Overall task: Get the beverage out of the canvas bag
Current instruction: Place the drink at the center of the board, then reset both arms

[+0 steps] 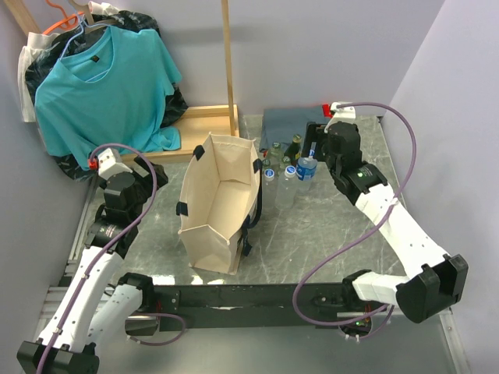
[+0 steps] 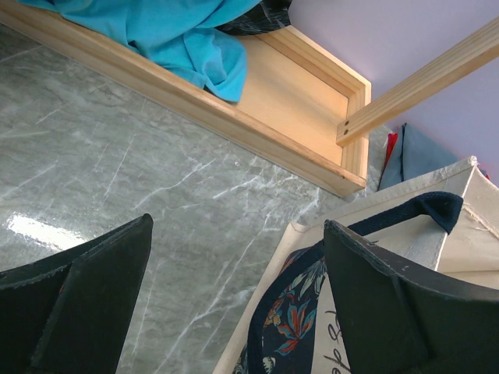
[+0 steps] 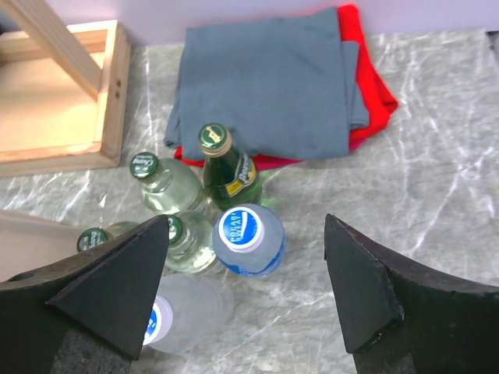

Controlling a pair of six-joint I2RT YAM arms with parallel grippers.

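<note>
We see the right gripper (image 3: 245, 222) spread wide, its two fingers well apart and closed on nothing. It hangs over a cluster of bottles on the marble table (image 3: 437, 187). Straight below the gap stands the blue-capped bottle (image 3: 249, 235), upright, with open space only on its right in the wrist view, and the fingers touch nothing there. Around it stand green-capped clear bottles (image 3: 160, 181) and a dark green bottle (image 3: 228, 170) with a gold cap. Behind them lies a folded grey cloth (image 3: 265, 78).

This beverage stands outside the canvas bag (image 1: 209, 248), on the table to the bag's right, near its far corner. The bag stands upright with its mouth open, between the two arms.

The left gripper (image 2: 238, 224) is also spread wide and grasps nothing. One finger hangs over bare table, the other over the bag's rim and dark handle, near the wooden frame (image 2: 312, 101).
</note>
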